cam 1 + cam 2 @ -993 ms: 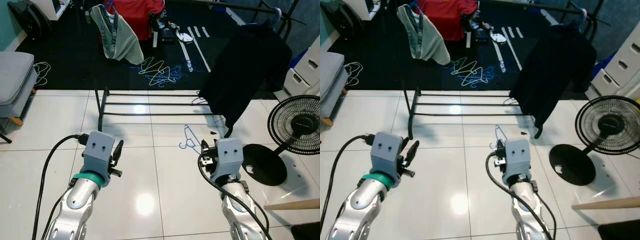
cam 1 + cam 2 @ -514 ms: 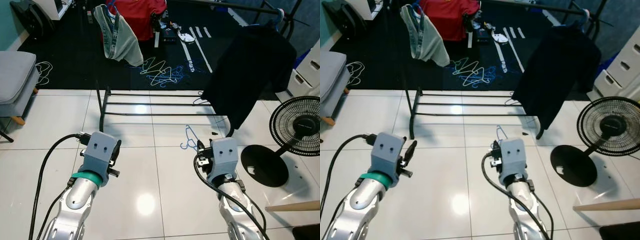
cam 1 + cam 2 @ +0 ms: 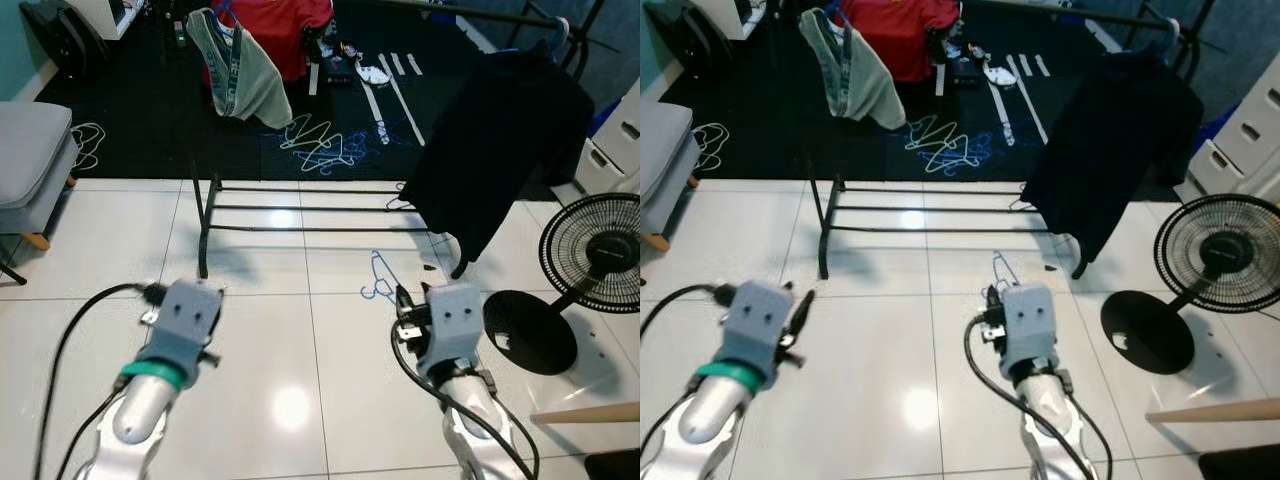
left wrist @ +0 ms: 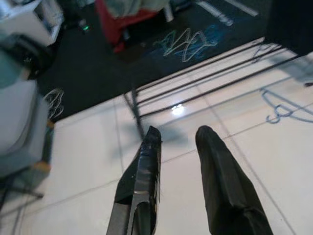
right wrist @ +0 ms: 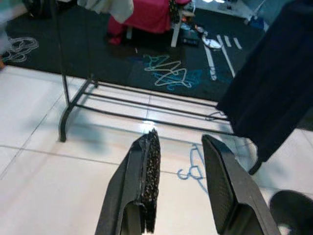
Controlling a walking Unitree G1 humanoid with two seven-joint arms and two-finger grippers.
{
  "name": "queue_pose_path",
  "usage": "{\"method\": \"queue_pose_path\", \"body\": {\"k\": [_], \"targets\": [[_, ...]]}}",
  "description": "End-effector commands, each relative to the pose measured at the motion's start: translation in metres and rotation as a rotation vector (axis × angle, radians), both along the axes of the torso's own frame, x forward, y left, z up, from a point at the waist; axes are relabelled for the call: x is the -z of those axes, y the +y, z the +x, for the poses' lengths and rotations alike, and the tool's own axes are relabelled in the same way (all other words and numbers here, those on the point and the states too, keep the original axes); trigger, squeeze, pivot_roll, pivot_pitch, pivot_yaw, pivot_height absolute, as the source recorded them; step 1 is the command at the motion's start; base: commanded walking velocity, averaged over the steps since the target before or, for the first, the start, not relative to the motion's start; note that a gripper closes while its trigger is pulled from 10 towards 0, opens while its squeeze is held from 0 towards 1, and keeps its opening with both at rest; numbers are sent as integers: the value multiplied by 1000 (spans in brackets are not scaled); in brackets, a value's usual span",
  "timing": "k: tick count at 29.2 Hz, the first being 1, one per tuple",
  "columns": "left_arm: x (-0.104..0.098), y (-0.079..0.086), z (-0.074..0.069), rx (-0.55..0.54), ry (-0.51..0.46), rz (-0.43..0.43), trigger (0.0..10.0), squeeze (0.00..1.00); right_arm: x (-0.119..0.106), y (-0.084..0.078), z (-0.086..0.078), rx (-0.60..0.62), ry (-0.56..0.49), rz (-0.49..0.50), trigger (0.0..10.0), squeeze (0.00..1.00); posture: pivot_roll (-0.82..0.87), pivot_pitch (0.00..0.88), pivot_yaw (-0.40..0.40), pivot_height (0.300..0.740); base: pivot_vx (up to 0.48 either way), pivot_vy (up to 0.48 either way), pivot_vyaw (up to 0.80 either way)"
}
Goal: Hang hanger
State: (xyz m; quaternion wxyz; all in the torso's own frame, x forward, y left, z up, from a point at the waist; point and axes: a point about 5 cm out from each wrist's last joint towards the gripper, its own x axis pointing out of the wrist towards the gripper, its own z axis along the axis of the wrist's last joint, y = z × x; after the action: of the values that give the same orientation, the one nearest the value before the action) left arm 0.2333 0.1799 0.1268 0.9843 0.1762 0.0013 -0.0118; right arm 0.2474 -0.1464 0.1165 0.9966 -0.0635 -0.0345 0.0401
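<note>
Both grippers, left gripper (image 4: 178,147) and right gripper (image 5: 181,152), hover empty with fingers spread; blue hanger (image 3: 378,278) lies on tiles just beyond the right one, near the rack (image 3: 300,208).

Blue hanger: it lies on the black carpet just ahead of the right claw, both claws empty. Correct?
Not quite. The blue hanger lies on the white tiled floor, as the left eye view shows, just ahead of the empty right claw; the left claw is empty too.

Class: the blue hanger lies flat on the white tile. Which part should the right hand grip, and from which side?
Grip the blue hanger at its neck below the hook, coming from above. It lies flat on the tile, so only a top-down pinch suits. The open right hand is nearest.
</note>
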Motion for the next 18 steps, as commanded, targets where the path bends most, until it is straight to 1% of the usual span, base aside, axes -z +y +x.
{"method": "queue_pose_path", "body": {"k": [1, 3, 5, 6, 9, 10, 11, 12, 14, 15, 16, 17, 18], "targets": [[-2, 4, -7, -9, -17, 18, 10000, 0, 1, 2, -9, -1, 17, 6, 10000, 0, 8, 74, 1, 740, 0, 0, 0], [-1, 4, -9, -8, -16, 23, 10000, 0, 1, 2, -11, 0, 18, 6, 10000, 0, 8, 74, 1, 740, 0, 0, 0], [0, 4, -7, -20, -14, 9, 10000, 0, 2, -1, -11, 21, 18, 1, 10000, 0, 14, 72, -4, 740, 0, 0, 0], [1, 4, -5, -41, -14, -16, 10000, 0, 1, -3, -9, 36, 14, 5, 10000, 0, 5, 69, -5, 740, 0, 0, 0], [1, 3, -3, -56, -14, -33, 10000, 0, 1, -5, -8, 45, 12, 8, 10000, 0, 5, 69, -5, 740, 0, 0, 0], [0, 5, -1, -91, -24, -71, 10000, 0, 0, -5, -7, 50, -2, -7, 10000, 0, 11, 64, -15, 740, 0, 0, 0], [-5, 8, 2, -139, -55, -107, 10000, 0, -2, -5, -6, 54, -6, -3, 10000, 0, 7, 68, -21, 740, 0, 0, 0], [-5, 8, 2, -139, -55, -107, 10000, 0, -2, -5, -6, 54, -6, -3, 10000, 0, 7, 68, -21, 740, 0, 0, 0], [-17, 16, 6, -245, -139, -146, 10000, 0, -8, -7, -3, 61, -31, -16, 10000, 0, 11, 60, -25, 740, 0, 0, 0], [-17, 16, 6, -245, -139, -146, 10000, 0, -8, -7, -3, 61, -31, -16, 10000, 0, 11, 60, -25, 740, 0, 0, 0], [-21, 17, 8, -270, -168, -140, 10000, 0, -10, -8, -1, 63, -36, -16, 10000, 0, 5, 65, -29, 740, 0, 0, 0], [-24, 16, 8, -269, -191, -112, 10000, 0, -13, -10, 2, 66, -48, -20, 10000, 0, 2, 60, -26, 740, 0, 0, 0], [-24, 16, 8, -269, -191, -112, 10000, 0, -13, -10, 2, 66, -48, -20, 10000, 0, 2, 60, -26, 740, 0, 0, 0]]}}
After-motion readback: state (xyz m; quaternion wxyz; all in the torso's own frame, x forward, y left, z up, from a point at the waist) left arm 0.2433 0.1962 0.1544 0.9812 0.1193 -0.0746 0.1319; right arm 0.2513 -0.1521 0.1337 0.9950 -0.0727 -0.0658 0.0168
